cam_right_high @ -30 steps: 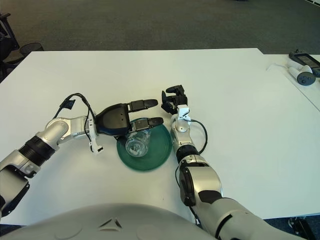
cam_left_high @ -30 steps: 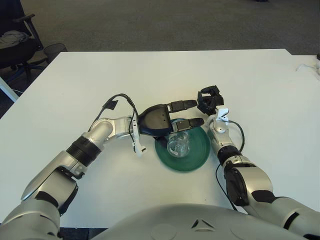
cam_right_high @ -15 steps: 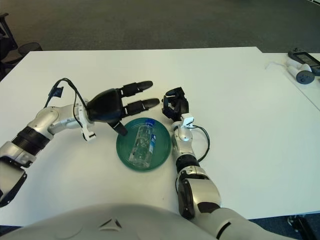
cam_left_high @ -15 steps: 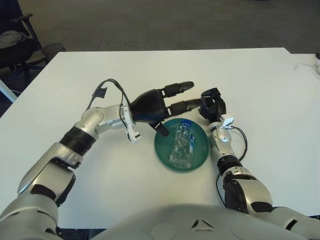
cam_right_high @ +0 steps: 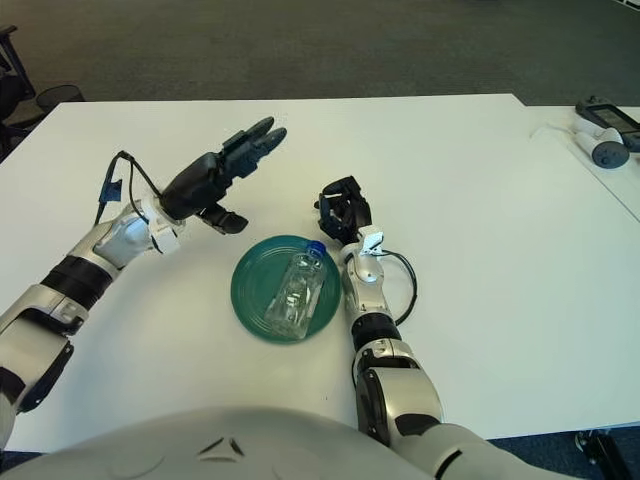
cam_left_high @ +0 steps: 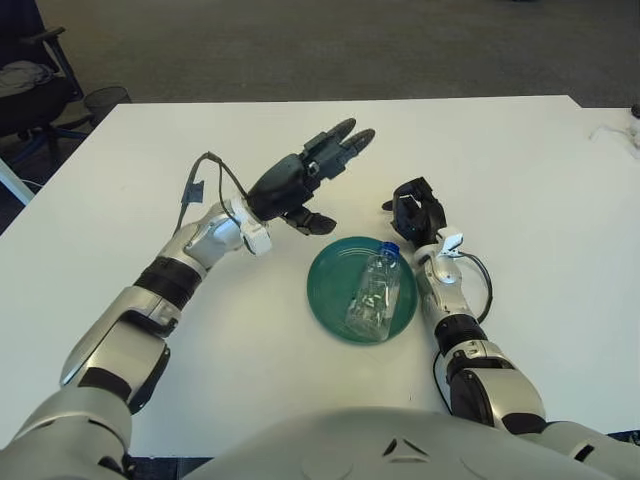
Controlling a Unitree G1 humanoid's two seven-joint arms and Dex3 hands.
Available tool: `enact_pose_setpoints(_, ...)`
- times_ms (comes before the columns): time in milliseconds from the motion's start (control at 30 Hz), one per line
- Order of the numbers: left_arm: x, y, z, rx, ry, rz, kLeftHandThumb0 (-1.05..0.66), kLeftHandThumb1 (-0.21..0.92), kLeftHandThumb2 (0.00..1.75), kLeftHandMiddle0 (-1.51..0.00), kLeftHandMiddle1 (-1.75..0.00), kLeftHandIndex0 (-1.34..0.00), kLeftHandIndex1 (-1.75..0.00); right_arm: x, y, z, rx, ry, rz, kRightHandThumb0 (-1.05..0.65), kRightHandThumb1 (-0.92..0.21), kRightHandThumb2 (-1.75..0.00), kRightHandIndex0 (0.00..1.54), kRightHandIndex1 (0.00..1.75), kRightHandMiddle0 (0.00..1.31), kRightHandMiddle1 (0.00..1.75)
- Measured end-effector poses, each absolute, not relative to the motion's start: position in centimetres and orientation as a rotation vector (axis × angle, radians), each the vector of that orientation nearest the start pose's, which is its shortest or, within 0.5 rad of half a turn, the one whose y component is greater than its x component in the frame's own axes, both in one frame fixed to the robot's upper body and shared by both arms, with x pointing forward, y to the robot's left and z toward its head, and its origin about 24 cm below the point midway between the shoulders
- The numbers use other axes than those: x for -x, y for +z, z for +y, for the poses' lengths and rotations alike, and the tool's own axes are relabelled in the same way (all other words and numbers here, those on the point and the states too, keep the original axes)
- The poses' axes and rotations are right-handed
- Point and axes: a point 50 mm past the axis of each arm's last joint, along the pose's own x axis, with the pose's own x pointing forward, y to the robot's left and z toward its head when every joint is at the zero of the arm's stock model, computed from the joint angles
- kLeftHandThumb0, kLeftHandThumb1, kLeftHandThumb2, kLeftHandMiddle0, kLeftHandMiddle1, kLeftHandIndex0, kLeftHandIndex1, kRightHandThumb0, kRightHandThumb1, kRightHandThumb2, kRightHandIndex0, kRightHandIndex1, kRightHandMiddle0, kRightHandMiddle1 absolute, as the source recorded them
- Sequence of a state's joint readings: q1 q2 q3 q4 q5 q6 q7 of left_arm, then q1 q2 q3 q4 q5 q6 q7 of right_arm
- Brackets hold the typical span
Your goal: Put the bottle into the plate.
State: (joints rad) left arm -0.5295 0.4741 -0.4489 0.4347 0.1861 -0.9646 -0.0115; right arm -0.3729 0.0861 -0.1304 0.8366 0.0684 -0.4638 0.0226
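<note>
A clear plastic bottle (cam_left_high: 373, 292) with a blue cap lies on its side in the round green plate (cam_left_high: 328, 290) at the table's middle, cap toward the far right. My left hand (cam_left_high: 303, 172) hovers up and to the left of the plate, fingers spread and holding nothing. My right hand (cam_left_high: 417, 211) shows just right of the plate's far edge, close to the bottle's cap, its fingers curled with nothing in them.
The white table (cam_left_high: 500, 170) stretches wide around the plate. A small white-and-grey device (cam_right_high: 606, 150) and a dark flat object (cam_right_high: 608, 117) lie at the far right. A chair (cam_left_high: 25, 90) stands off the table's left corner.
My left hand lifted away up and to the left. The bottle now lies flat in the plate. My right hand barely moved.
</note>
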Motion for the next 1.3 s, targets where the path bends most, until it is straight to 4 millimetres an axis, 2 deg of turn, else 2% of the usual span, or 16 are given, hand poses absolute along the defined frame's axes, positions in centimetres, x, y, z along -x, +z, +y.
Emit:
enact_pose_setpoints(333, -28.7, 12.9, 11.6, -0.609, -0.720, -0.877, -0.96, 0.92, 0.72, 0.00, 0.00, -0.03, -0.04, -30.1, -0.6, -12.2, -0.171, -0.005, 0.041, -0.01, -0.62, -0.84, 0.50, 1.44, 0.32, 1.72)
enact_pose_setpoints(533, -28.7, 13.3, 11.9, -0.604, -0.708, -0.878, -0.95, 0.92, 0.77, 0.00, 0.00, -0.01, -0.04, -30.1, -0.6, -12.2, -0.172, -0.005, 0.043, -0.01, -0.64, -0.82, 0.49, 1.43, 0.31, 1.73)
enact_pose_setpoints(833, -29.9, 13.6, 13.2, -0.397, -0.604, -0.794, -0.88, 0.92, 0.87, 0.00, 0.00, -0.02, -0.01, -30.1, -0.6, -12.2, -0.170, -0.002, 0.042, -0.01, -0.64, -0.81, 0.49, 1.44, 0.30, 1.72)
enact_pose_setpoints(867, -30.1, 13.5, 13.3, -0.374, -0.583, -0.778, -0.86, 0.92, 0.86, -0.04, 0.00, -0.02, -0.11, -30.1, -0.6, -12.2, -0.171, -0.001, 0.042, -0.01, -0.64, -0.82, 0.50, 1.44, 0.30, 1.72)
enact_pose_setpoints(933, -30.5, 13.3, 13.5, -0.323, -0.513, -0.723, -0.81, 0.92, 0.83, -0.19, -0.02, -0.01, -0.48, -30.1, -0.6, -12.2, -0.171, 0.001, 0.040, -0.01, -0.63, -0.82, 0.50, 1.44, 0.31, 1.72)
enact_pose_setpoints(967, -30.6, 13.2, 13.6, -0.286, -0.464, -0.695, -0.79, 0.92, 0.83, -0.22, -0.03, -0.01, -0.55, -30.1, -0.6, -12.2, -0.171, 0.002, 0.039, -0.01, -0.63, -0.82, 0.50, 1.44, 0.31, 1.72)
enact_pose_setpoints(1000, -30.6, 13.1, 13.6, -0.254, -0.426, -0.677, -0.73, 0.92, 0.84, -0.21, -0.16, 0.00, -0.66, -30.1, -0.6, -12.2, -0.172, 0.002, 0.040, -0.01, -0.63, -0.83, 0.49, 1.44, 0.31, 1.72)
enact_pose_setpoints(1033, -30.5, 13.0, 13.5, -0.215, -0.382, -0.656, -0.67, 0.92, 0.77, -0.24, -0.39, -0.03, -0.88, -30.1, -0.6, -12.2, -0.172, 0.002, 0.040, -0.01, -0.63, -0.83, 0.49, 1.44, 0.31, 1.73)
enact_pose_setpoints(1100, -30.3, 12.7, 13.5, -0.147, -0.302, -0.618, -0.58, 0.92, 0.68, -0.27, -0.65, -0.08, -1.17, -30.1, -0.6, -12.2, -0.172, 0.002, 0.040, -0.01, -0.63, -0.83, 0.49, 1.44, 0.31, 1.73)
enact_pose_setpoints(1133, -30.3, 12.6, 13.4, -0.116, -0.265, -0.600, -0.50, 0.92, 0.62, -0.27, -0.90, -0.12, -1.38, -30.1, -0.6, -12.2, -0.172, 0.001, 0.040, -0.01, -0.63, -0.83, 0.49, 1.44, 0.31, 1.73)
enact_pose_setpoints(1167, -30.2, 12.3, 13.4, -0.081, -0.218, -0.576, -0.44, 0.92, 0.58, -0.27, -1.07, -0.15, -1.51, -30.1, -0.6, -12.2, -0.172, 0.000, 0.041, -0.01, -0.63, -0.83, 0.49, 1.44, 0.31, 1.73)
enact_pose_setpoints(1233, -30.2, 11.8, 13.4, -0.025, -0.137, -0.532, -0.23, 0.86, 0.63, -0.27, -1.34, -0.17, -1.62, -30.0, -0.6, -12.2, -0.171, -0.001, 0.042, -0.01, -0.63, -0.83, 0.49, 1.44, 0.31, 1.73)
enact_pose_setpoints(1300, -30.3, 11.2, 13.6, 0.019, -0.054, -0.482, -0.12, 0.74, 0.77, -0.32, -1.54, -0.23, -1.62, -30.0, -0.7, -12.2, -0.171, -0.001, 0.043, -0.01, -0.63, -0.83, 0.49, 1.44, 0.30, 1.73)
